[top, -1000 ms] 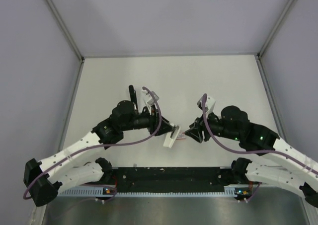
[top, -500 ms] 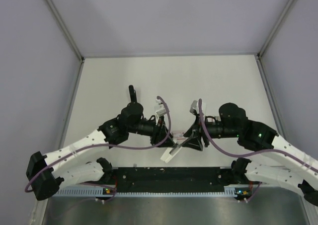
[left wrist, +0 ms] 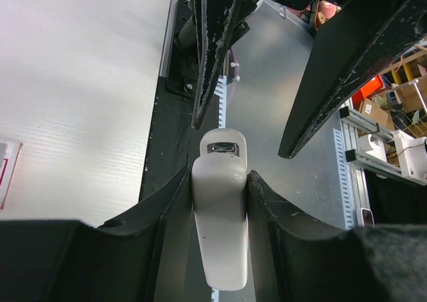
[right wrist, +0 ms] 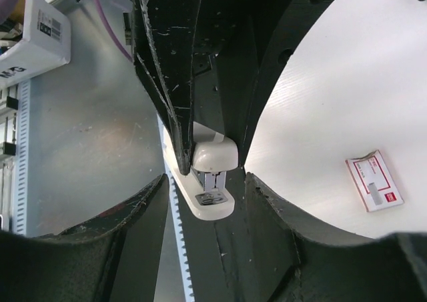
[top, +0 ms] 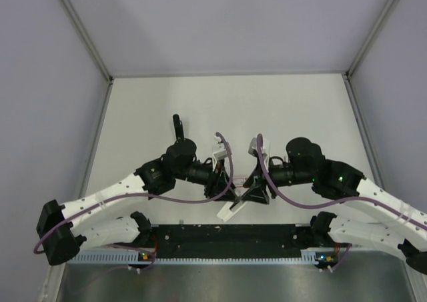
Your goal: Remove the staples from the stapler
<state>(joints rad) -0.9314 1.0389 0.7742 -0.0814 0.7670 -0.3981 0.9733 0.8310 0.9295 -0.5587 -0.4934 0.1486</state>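
A white stapler (top: 229,209) is held up in the air above the table. My left gripper (top: 223,187) is shut on its body; in the left wrist view the stapler (left wrist: 220,235) is clamped between the two fingers of my left gripper (left wrist: 219,175). My right gripper (top: 249,189) is open, its fingers standing apart on either side of the stapler's front end (right wrist: 212,172) without touching it in the right wrist view (right wrist: 207,180). The stapler is closed, with its metal nose (right wrist: 215,182) showing. The strip of staples is not in view.
A small red-and-white box (right wrist: 375,181) lies on the white table (top: 267,109) beside the grippers. A black rail (top: 227,234) runs along the near edge. A small black upright object (top: 177,124) stands behind the left arm.
Both grippers have come closer together and nearer the front edge. The stapler has moved a little toward the front edge, and the right gripper's open fingers now straddle its front end.
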